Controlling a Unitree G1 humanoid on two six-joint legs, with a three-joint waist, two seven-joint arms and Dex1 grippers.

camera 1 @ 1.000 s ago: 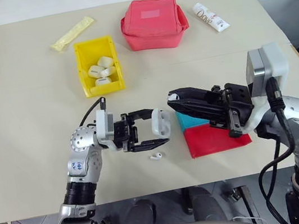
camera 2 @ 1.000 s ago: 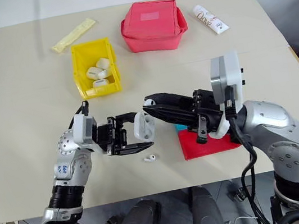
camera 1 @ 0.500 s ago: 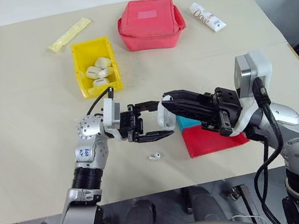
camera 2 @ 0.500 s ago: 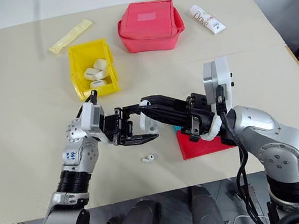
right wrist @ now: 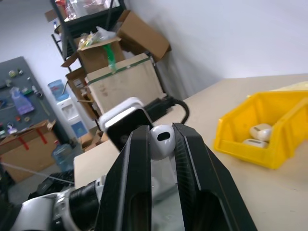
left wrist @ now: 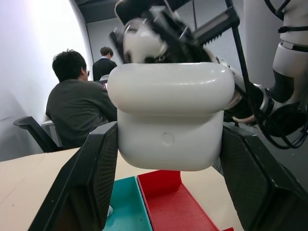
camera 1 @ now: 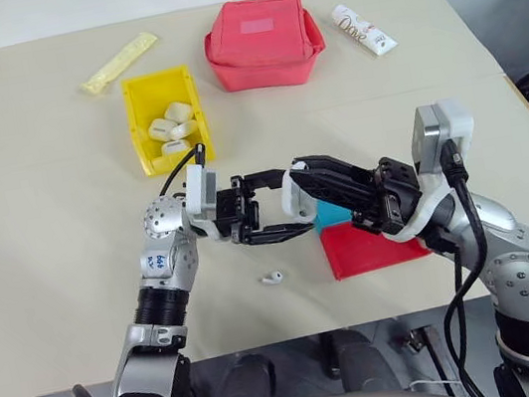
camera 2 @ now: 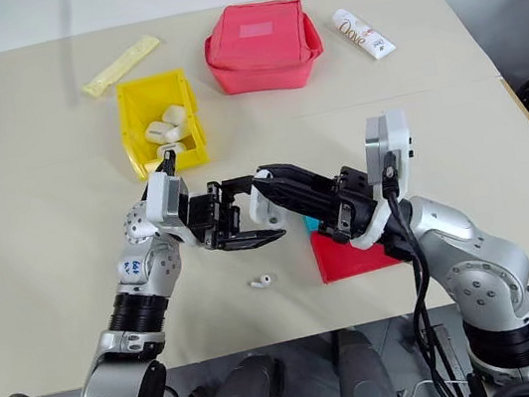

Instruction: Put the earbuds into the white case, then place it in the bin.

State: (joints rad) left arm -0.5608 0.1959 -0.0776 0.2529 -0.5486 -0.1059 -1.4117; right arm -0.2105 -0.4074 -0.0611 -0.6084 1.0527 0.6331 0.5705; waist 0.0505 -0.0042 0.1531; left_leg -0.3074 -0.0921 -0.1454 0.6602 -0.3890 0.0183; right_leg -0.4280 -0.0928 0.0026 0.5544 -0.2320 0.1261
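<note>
— What are we seeing, biggest first?
— The bin is sitting far left, already holding white cases.
— And our grippers?
— Our left gripper is clamping the white case; our right gripper is pinching one earbud beside it.
— The other?
— The second earbud is lying nearer us.

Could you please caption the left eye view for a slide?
Left gripper holds the case while right gripper brings an earbud to it.

Right gripper hides part of the white case in the head views
</note>
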